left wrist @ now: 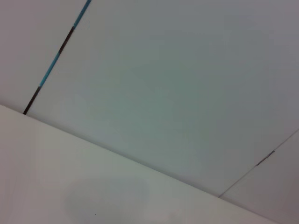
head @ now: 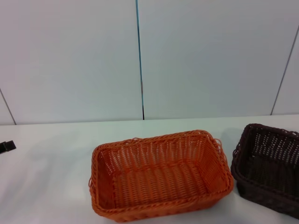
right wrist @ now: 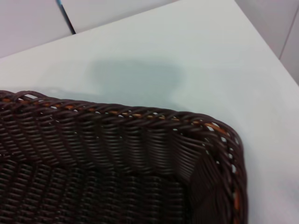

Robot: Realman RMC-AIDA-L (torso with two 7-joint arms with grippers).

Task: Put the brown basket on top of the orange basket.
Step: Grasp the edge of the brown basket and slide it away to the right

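The orange basket (head: 159,175) stands empty on the white table, front centre in the head view. The brown basket (head: 268,165) stands empty just to its right, apart from it and cut off by the frame's right edge. In the right wrist view the brown basket's braided rim and one corner (right wrist: 140,135) fill the picture from close above; the right gripper itself does not show in any view. A small dark part of my left gripper (head: 6,146) shows at the far left edge of the head view, well away from both baskets.
The white table (head: 56,158) runs back to a pale panelled wall (head: 140,56) with a dark vertical seam. The left wrist view shows only the table surface (left wrist: 70,186) and the wall (left wrist: 177,84).
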